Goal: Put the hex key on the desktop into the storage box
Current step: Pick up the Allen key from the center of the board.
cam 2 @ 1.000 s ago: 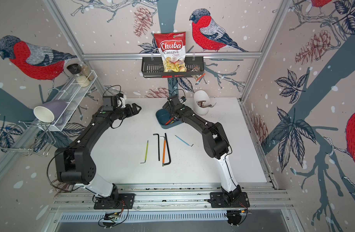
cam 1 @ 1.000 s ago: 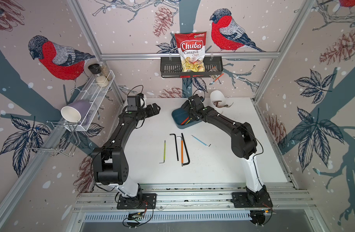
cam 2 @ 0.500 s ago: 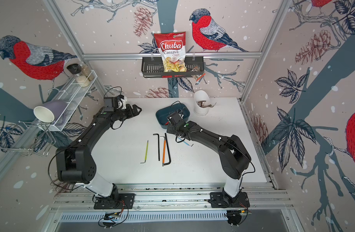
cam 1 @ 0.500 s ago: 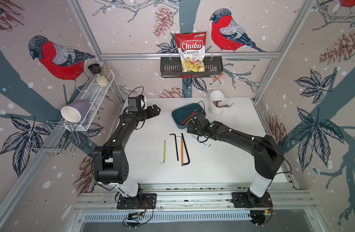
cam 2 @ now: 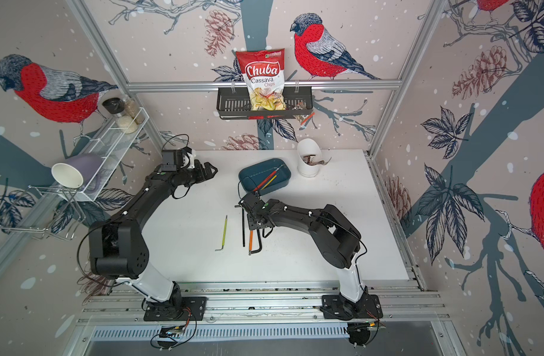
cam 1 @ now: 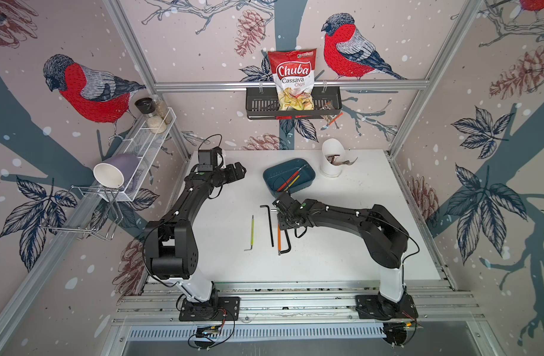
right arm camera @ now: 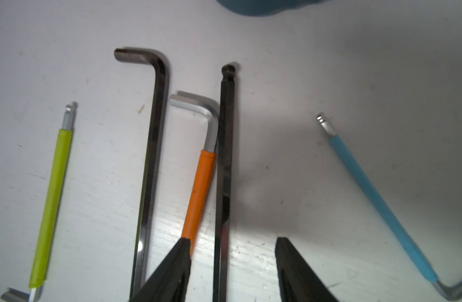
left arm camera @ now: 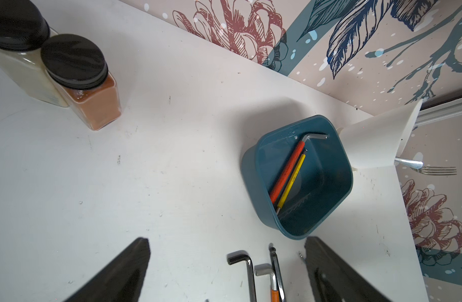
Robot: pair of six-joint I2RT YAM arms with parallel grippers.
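Pickup looks to be the step in hand: the right claw hangs low over the row of keys on the bench, its jaws about half apart and gripping nothing. The ball-end black key runs between them, likely because that is the one it means to pinch. The orange key lies just beside that black one, so one finger sits over the end of the orange sleeve; whether it touches I cannot tell, and closing may catch both. The bent black key and green key lie on one flank, the blue key apart on the other. The box stands just past the row, a short carry, with a red key and a yellow key already inside. The left claw is wide and empty at the back of the bench near the box, probably to leave the right arm room. In both top views the right arm covers its own fingertips and hides the blue key; the right wrist view is soft and cuts off the bends of the green and blue keys
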